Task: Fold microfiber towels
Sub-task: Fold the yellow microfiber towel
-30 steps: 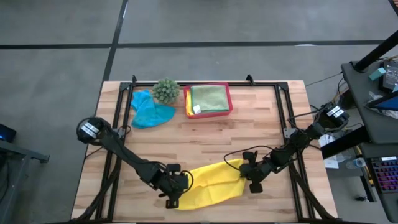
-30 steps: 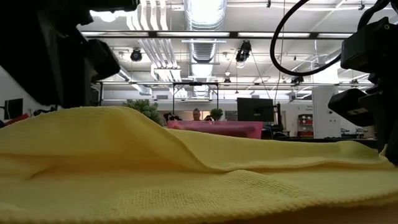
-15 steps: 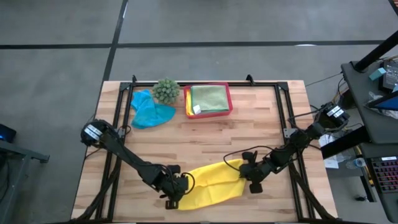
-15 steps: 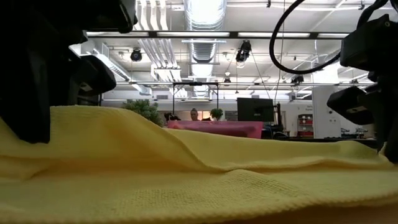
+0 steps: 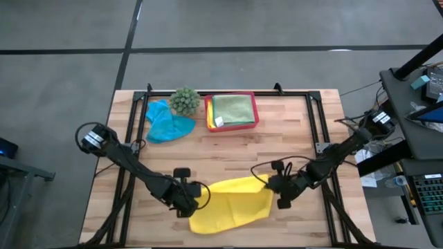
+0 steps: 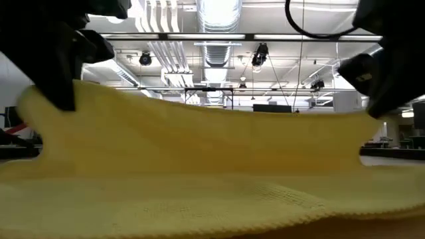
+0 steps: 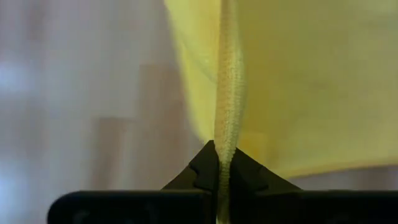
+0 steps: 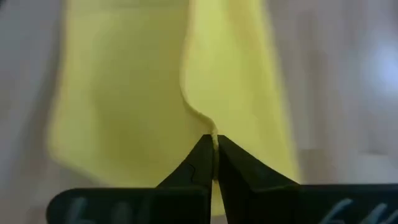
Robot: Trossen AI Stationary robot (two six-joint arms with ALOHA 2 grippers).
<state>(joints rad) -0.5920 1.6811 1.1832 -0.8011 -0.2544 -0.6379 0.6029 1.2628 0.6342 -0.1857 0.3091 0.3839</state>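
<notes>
In the high view, a yellow microfiber towel (image 5: 232, 204) lies in the lower middle of the frame on the wooden table (image 5: 228, 149), with an arm at each end of it. The left hand (image 5: 190, 197) sits at the towel's left edge and is closed on it; its wrist view shows the hemmed edge of the yellow cloth (image 7: 227, 93) pinched between the two dark fingers (image 7: 202, 169). The right hand (image 5: 275, 188) is at the towel's upper right corner, likewise clamped on the cloth, and in its own wrist view a fold of the yellow fabric (image 8: 211, 81) runs down into the closed fingertips (image 8: 199, 158). From the low view, the towel (image 6: 199, 166) rises as a wide yellow sheet stretched between the two dark hands at the upper left and upper right of the frame, its lower part lying on the table.

In the upper middle of the high view, a pink tray (image 5: 254, 119) holds a light green towel (image 5: 234, 107) with a yellow one (image 5: 210, 114) showing at its left side. To the left of the tray stands a small spiky green plant (image 5: 184, 101), and just beside that lies a crumpled teal blue towel (image 5: 166, 123).
</notes>
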